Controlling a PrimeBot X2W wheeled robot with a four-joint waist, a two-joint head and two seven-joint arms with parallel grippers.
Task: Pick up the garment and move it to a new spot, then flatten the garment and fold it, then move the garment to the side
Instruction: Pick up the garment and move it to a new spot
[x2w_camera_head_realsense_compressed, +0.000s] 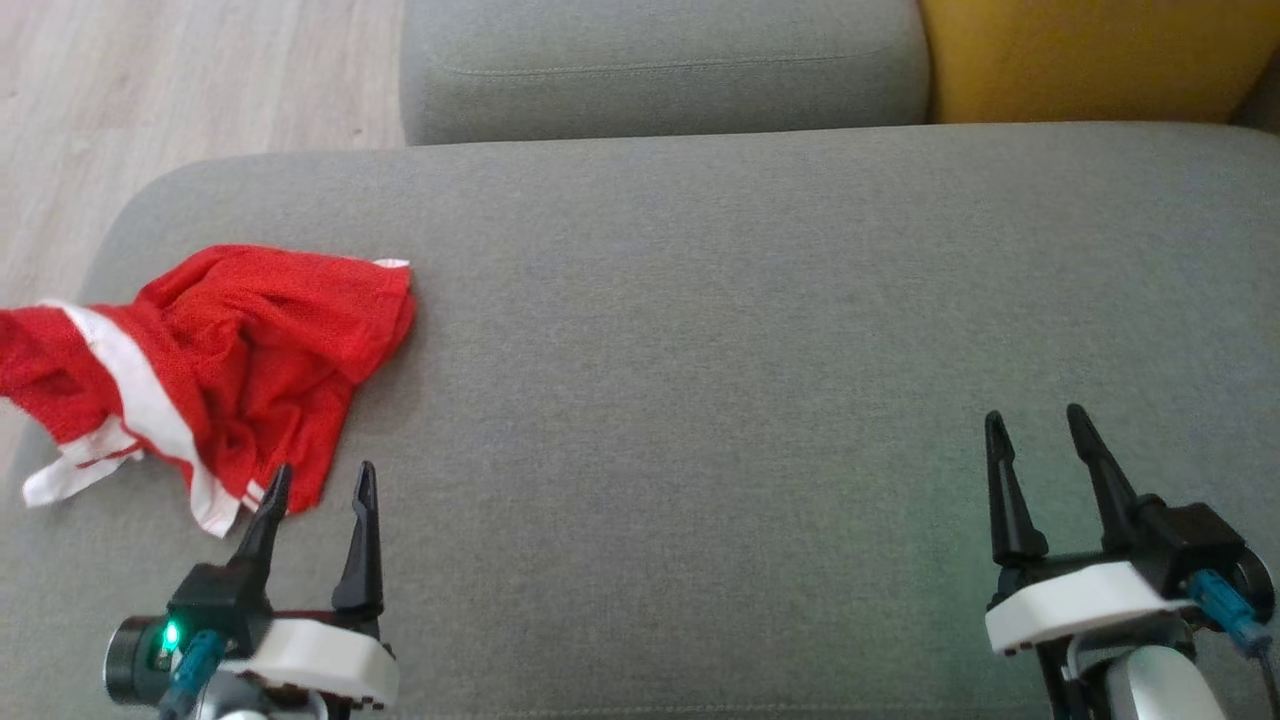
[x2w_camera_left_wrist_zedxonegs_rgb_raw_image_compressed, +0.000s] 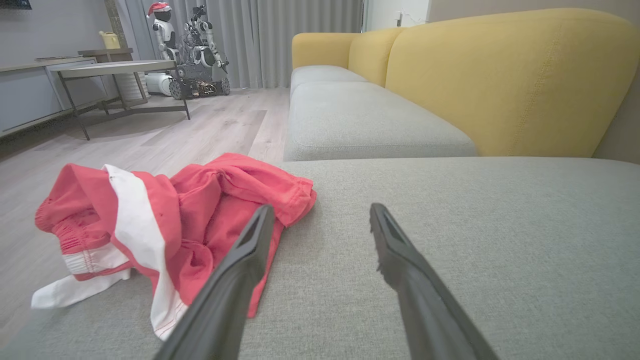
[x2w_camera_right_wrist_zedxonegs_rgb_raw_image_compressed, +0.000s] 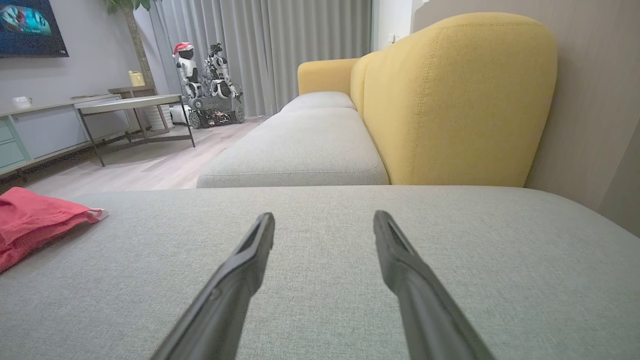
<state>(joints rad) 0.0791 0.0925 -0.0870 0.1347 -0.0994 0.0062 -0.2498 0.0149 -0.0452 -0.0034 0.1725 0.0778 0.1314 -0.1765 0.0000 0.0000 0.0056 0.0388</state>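
Note:
The garment (x2w_camera_head_realsense_compressed: 215, 355) is a red pair of shorts with white side stripes, lying crumpled at the left end of the grey sofa seat (x2w_camera_head_realsense_compressed: 720, 330), one part hanging over the left edge. In the left wrist view the garment (x2w_camera_left_wrist_zedxonegs_rgb_raw_image_compressed: 165, 220) lies just ahead and left of the fingers. My left gripper (x2w_camera_head_realsense_compressed: 320, 480) stands open right at its near edge, with the left fingertip over the red hem and nothing between the fingers. My right gripper (x2w_camera_head_realsense_compressed: 1035, 425) stands open above bare cushion at the lower right, far from the cloth. In the right wrist view the garment (x2w_camera_right_wrist_zedxonegs_rgb_raw_image_compressed: 35, 217) shows at the far left.
A second grey seat cushion (x2w_camera_head_realsense_compressed: 660, 65) and a yellow backrest (x2w_camera_head_realsense_compressed: 1090, 55) lie beyond the seat. Wooden floor (x2w_camera_head_realsense_compressed: 150, 90) runs past the sofa's left edge. A low table (x2w_camera_left_wrist_zedxonegs_rgb_raw_image_compressed: 120, 70) and parked robots (x2w_camera_left_wrist_zedxonegs_rgb_raw_image_compressed: 192, 47) stand across the room.

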